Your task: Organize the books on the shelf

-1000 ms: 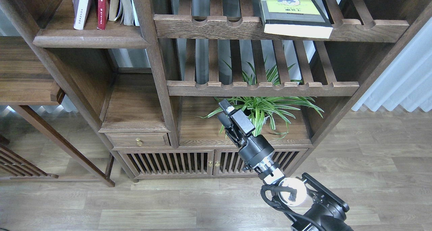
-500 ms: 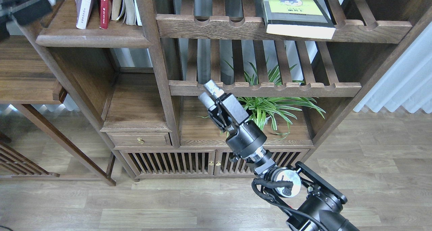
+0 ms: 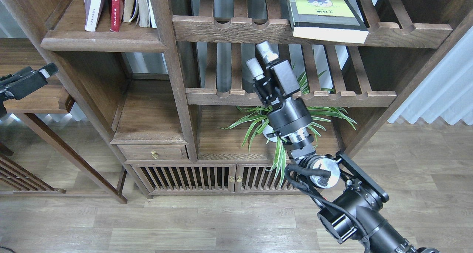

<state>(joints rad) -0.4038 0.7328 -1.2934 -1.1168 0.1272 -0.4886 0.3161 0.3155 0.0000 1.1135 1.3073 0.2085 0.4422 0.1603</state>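
A thick yellow-green book [image 3: 325, 16] with a dark border lies flat on the upper slatted rack [image 3: 236, 27], its front end overhanging the rail. A red book [image 3: 117, 7] and a pale lavender-white book [image 3: 92, 7] stand upright on the solid dark-brown shelf [image 3: 99, 42] at the top left. My right gripper [image 3: 261, 58] is open and empty. It points up between the two slatted racks, below and left of the yellow-green book. My left gripper [image 3: 40, 75] shows at the far left edge, dark and small, well below the shelf.
More books with pale pages [image 3: 139, 5] stand right of the red one. A potted green plant [image 3: 295, 116] sits behind my right arm under the lower slatted rack [image 3: 343, 97]. A drawer [image 3: 151, 153] and slatted cabinet doors [image 3: 184, 177] are below. A side table [image 3: 33, 99] stands at left.
My right gripper has risen from in front of the plant to between the two racks, nearer the yellow-green book. My left gripper came into view and dropped from the top left corner.
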